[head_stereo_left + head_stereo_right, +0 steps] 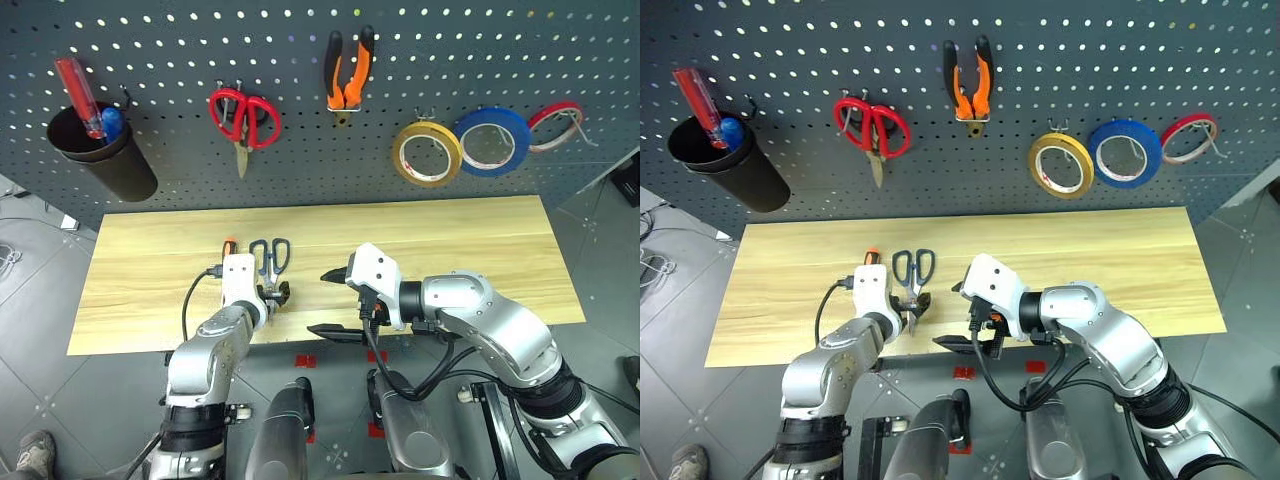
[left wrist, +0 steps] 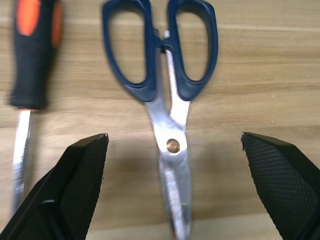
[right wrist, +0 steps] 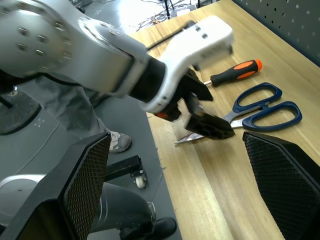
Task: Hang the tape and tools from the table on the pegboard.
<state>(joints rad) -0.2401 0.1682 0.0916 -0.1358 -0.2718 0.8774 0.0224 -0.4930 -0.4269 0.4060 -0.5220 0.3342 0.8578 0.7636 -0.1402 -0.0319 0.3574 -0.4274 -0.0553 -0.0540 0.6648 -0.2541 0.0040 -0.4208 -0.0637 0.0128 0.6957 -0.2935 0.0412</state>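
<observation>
Table: long rectangular top, light yellowish wood grain, running across the middle of the left eye view, its far edge against the foot of the grey perforated panel.

Lying on it, left of centre near the front edge:
- dark-blue-handled scissors, flat on the wood, handle loops toward the panel, blades shut and pointing toward the front edge.
- screwdriver, orange-and-black handle, just beside the scissors on their left, lying roughly parallel, not touching them; handle toward the panel, metal shaft toward the front edge.

Right half of the top is bare wood.
</observation>
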